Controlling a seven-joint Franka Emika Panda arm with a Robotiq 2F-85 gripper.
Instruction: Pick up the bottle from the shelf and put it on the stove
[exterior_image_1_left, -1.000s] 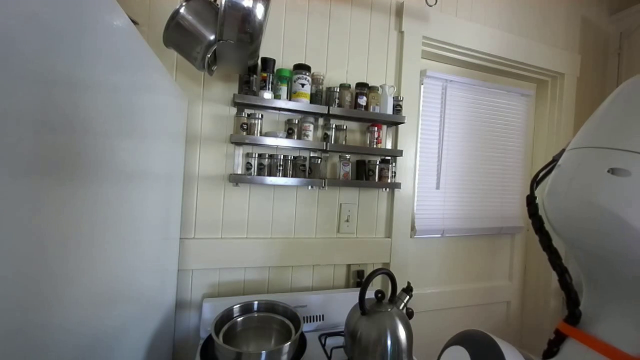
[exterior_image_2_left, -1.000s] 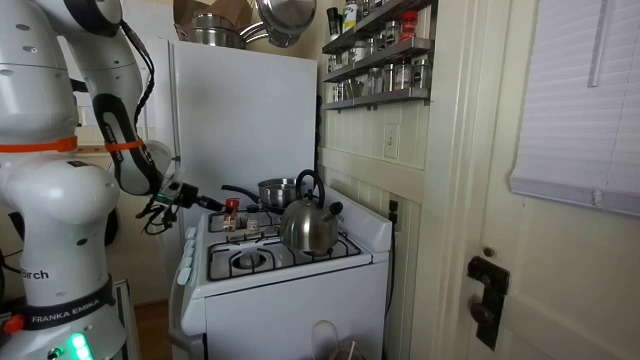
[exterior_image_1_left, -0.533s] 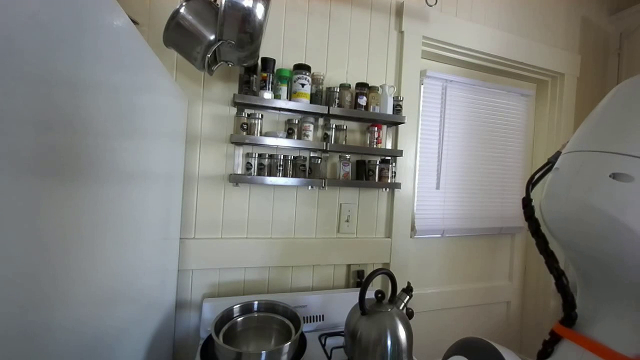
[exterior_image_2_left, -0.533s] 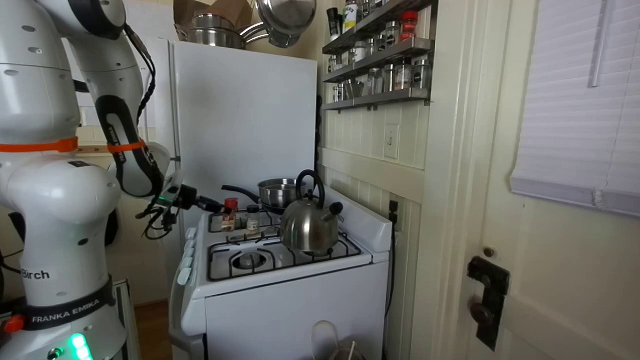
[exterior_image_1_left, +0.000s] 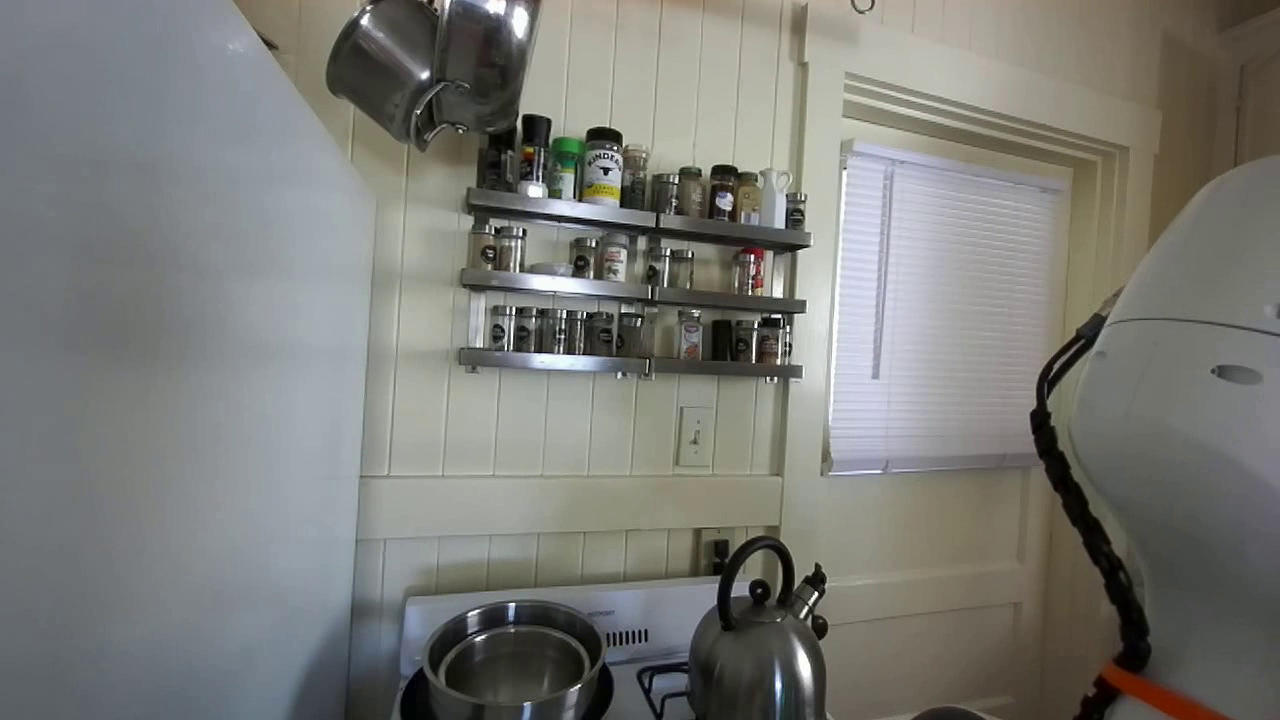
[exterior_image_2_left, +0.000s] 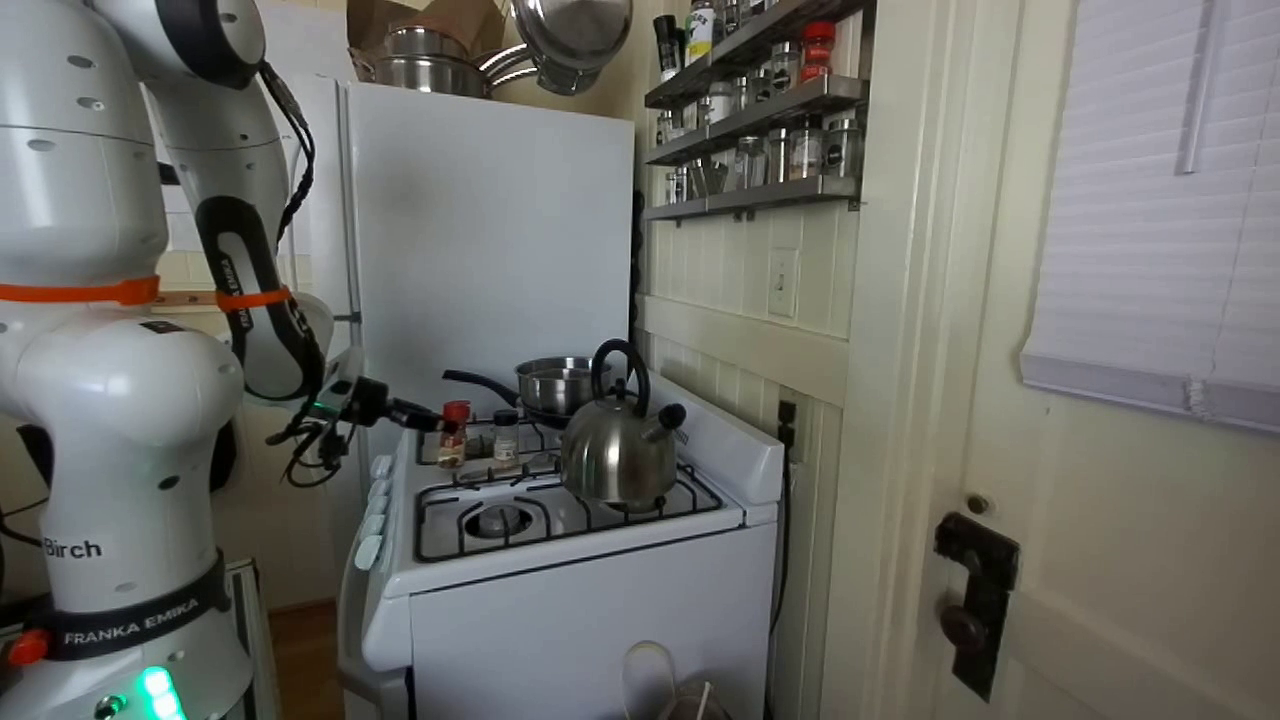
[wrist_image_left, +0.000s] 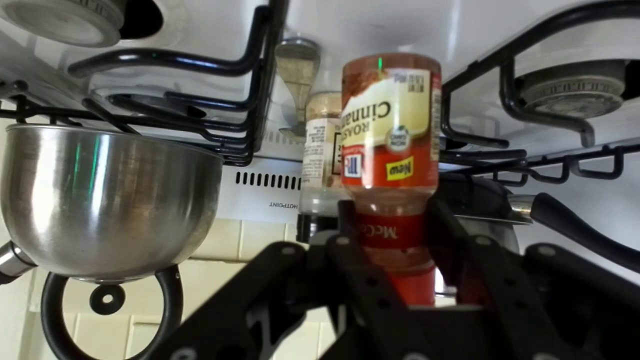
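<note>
My gripper (wrist_image_left: 391, 225) clamps the cinnamon bottle (wrist_image_left: 390, 130) near its top;
in an exterior view I hold it upright over the stove (exterior_image_2_left: 590, 620); rightward, a dark-capped jar (exterior_image_2_left: 505, 445) near it; saucepan (exterior_image_2_left: 550, 385); kettle (exterior_image_2_left: 620, 455); then the wall shelf (exterior_image_2_left: 755, 120).

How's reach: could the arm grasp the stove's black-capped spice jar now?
Probably not: the fingers hold the McCormick cinnamon bottle, which partly hides the black-capped spice jar in the wrist view.

Inverted wrist close-up, stove (exterior_image_2_left: 590, 585) in every view
</note>
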